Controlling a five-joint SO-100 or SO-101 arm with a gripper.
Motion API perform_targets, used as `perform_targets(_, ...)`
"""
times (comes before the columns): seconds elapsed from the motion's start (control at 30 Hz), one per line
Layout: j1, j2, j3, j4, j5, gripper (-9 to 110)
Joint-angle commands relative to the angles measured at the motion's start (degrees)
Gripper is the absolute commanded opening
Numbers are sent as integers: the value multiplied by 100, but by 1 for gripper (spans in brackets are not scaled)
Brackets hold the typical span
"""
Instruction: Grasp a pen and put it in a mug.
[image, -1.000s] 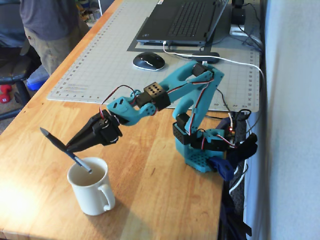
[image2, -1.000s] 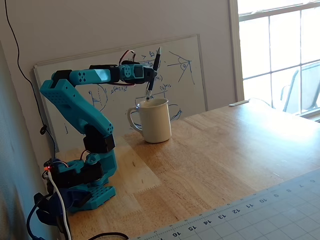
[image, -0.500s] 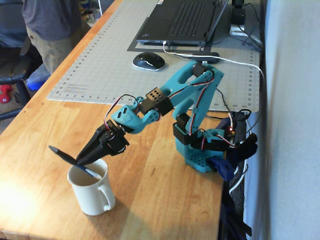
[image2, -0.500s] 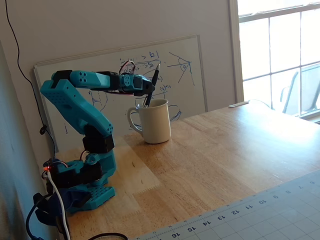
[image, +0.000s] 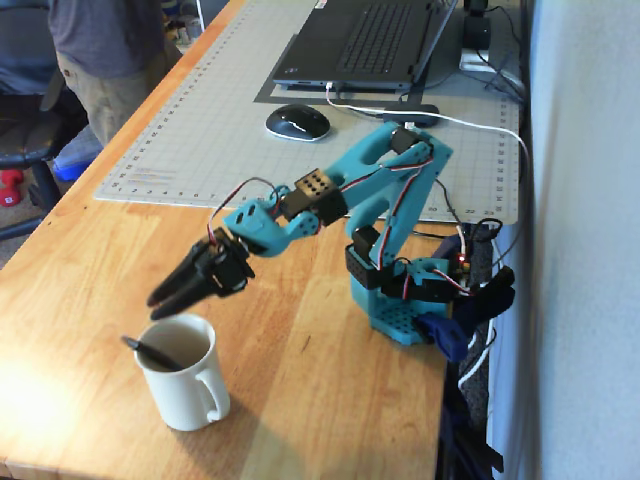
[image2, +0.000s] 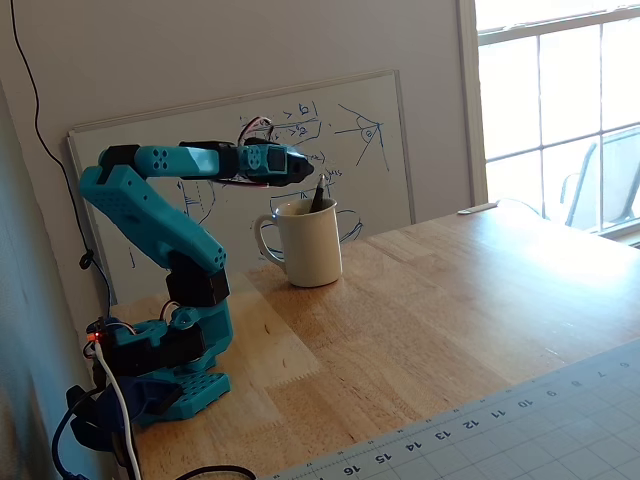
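Daylight enters through the window, washing out the counter's far right edge in one fixed view and its near left corner in the other. The mug casts a soft shadow. Both pictures are slightly soft.

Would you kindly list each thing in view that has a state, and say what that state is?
Pen: in the mug, leaning on its rim, one end sticking out.
Mug: upright on the wooden table, holding the pen.
Hand: empty, above the mug; its fingers are partly open.
Laptop: lid open.
Mouse: resting on the cutting mat.
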Motion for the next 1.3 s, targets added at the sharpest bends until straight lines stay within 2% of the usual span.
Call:
perform_targets(0.0,202,686,-167,-114,1213,9)
perform_targets(0.17,765,1397,-123,-97,2953,0)
perform_targets(0.3,1415,1837,0,290,4228,0)
perform_targets(0.8,2988,3516,0,4799,8499,0)
perform_targets(1.03,3296,3894,773,5924,8912,1)
perform_targets(1.27,3357,4772,2268,6012,8851,1)
